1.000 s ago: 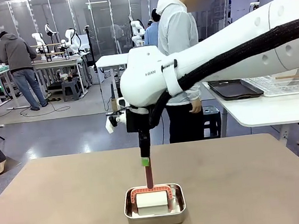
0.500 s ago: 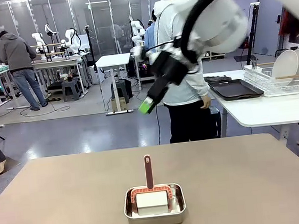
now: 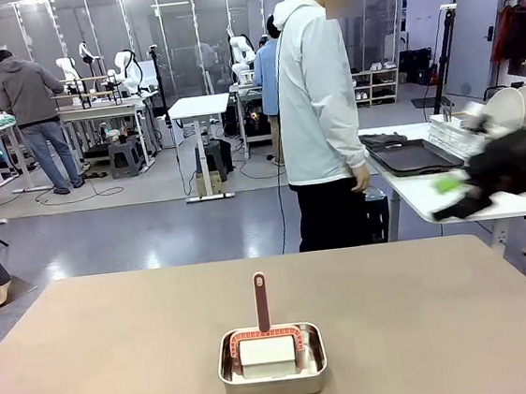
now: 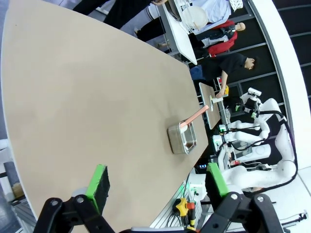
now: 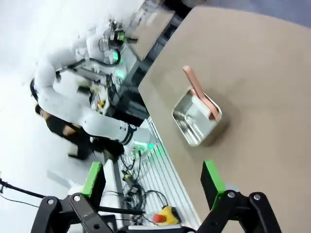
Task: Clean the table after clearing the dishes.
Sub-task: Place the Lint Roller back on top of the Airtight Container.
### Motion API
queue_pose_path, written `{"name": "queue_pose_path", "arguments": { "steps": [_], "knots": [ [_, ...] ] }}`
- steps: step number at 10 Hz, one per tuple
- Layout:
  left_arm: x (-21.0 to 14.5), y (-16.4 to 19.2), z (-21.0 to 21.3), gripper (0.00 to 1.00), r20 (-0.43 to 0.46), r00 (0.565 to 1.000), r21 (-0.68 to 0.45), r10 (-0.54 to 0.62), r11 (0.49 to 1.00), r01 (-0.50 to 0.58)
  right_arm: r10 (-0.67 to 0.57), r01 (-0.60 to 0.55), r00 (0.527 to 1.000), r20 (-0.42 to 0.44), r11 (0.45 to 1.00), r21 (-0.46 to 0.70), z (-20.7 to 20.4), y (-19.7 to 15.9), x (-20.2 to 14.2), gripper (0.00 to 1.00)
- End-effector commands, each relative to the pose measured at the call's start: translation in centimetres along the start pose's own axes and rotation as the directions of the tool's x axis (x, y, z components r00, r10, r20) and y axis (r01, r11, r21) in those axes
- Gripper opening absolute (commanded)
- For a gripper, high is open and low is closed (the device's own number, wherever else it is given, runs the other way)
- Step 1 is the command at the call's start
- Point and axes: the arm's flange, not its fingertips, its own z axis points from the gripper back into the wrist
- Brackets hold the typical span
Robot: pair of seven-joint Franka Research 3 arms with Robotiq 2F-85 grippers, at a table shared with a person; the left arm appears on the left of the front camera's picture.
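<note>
**Fig. Both sets of fingers spread, cleaning tool parked in its pan**

The tan surface (image 3: 118, 344) carries a small steel pan (image 3: 272, 363) near the robot's edge, holding a white block-shaped scrubber (image 3: 267, 351) whose reddish handle (image 3: 261, 302) rises upright from a reddish frame. The dishes (image 3: 506, 113) appear as white plates standing in a rack on a white side table (image 3: 470, 196), beside a dark tray (image 3: 416, 156), well apart from the main surface. A person (image 3: 318, 106) stands at the far side.

The right gripper (image 3: 452, 184) is a blurred dark shape with a green pad, out over the side table; in the right wrist view its fingers (image 5: 212, 178) stand wide apart with nothing between them, the pan lying ahead of and beyond the tips. The left gripper (image 4: 155, 180) likewise has its fingers (image 4: 98, 182) parted and empty, with the pan far ahead, between and past the two pads.

Handling, as judged: the scrubber looks light, its handle stiff and slim, the white block probably soft or yielding. The handle offers the natural hold, taken across its narrow width, fingers closing from either side near mid-length. The steel pan seems light and slick, so it may slide or lift if the block drags on its walls.
</note>
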Motion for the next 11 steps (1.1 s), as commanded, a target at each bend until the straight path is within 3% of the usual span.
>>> {"name": "queue_pose_path", "arguments": {
  "steps": [1, 3, 5, 9, 11],
  "knots": [
    [-0.2, -0.2, 0.4, 1.0, 0.003, 1.0, 0.004, -0.013, 1.0, 0.013, -0.105, 0.108, 0.991, 0.086, 0.994, -0.03, 6.8, -1.4, -3.2, 1.0],
    [-0.2, -0.2, 0.4, 1.0, 0.003, 1.0, 0.004, -0.013, 1.0, 0.013, -0.193, 0.209, 0.949, 0.251, 0.977, -0.039, 14.8, -3.0, -9.7, 1.0],
    [-0.2, -0.2, 0.4, 1.0, 0.003, 1.0, 0.004, -0.013, 1.0, 0.013, -0.229, 0.253, 0.919, 0.32, 0.967, -0.036, 18.9, -3.3, -14.2, 1.0],
    [-0.2, -0.2, 0.4, 1.0, 0.003, 1.0, 0.004, -0.013, 1.0, 0.013, -0.257, 0.272, 0.901, 0.35, 0.962, 0.007, 19.6, -4.5, -16.7, 1.0],
    [-0.2, -0.2, 0.4, 1.0, 0.003, 1.0, 0.004, -0.013, 1.0, 0.013, -0.268, 0.305, 0.875, 0.402, 0.952, -0.03, 19.6, -3.8, -17.0, 1.0]
  ]
}}
